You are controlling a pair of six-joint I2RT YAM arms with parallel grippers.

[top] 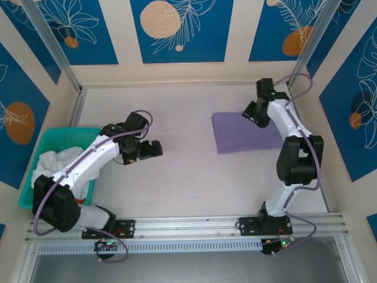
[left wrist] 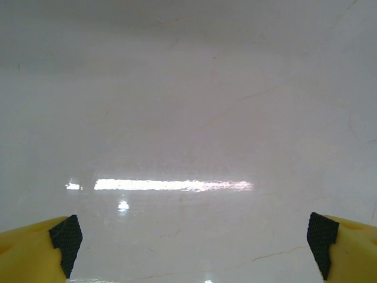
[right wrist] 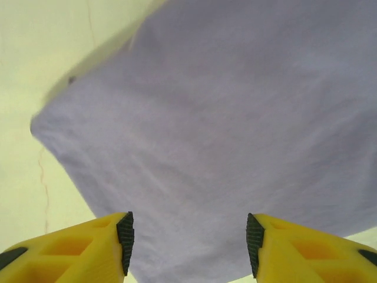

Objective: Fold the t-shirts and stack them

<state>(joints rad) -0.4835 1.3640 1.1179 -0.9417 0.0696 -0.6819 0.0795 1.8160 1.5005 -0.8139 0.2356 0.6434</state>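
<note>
Starting on the left: the teal basket [top: 59, 131] is sitting well off to the left of the left pincer [top: 150, 149], with the white t-shirts [top: 53, 162] lying bunched up inside it. That pincer is hanging fully released, jaws spread wide, gripping nothing, with just bare bench [top: 188, 177] shining underneath it in its wrist view.

Moving right, the lavender t-shirt [top: 241, 134] is lying folded into a neat rectangle directly below the right pincer [top: 254, 115], which is hovering over the far edge of it. From its wrist cam the jaws are standing apart with purple fabric spreading out beneath and beyond them, and I'm not seeing any cloth pinched between the pads [right wrist: 125, 242], so I'm calling it released.

What I'm worrying about from here:
- The right pincer is well clear above that fold. If it's dipping back down, a pad could be catching the cloth and dragging the fold open.
- The white tees are looking wadded together, so the left pincer going in there could be grabbing two at once, or hooking the basket rim and tugging the whole basket along.
- Dropping the next tee onto the lavender one carelessly could be shoving it crooked.
</note>
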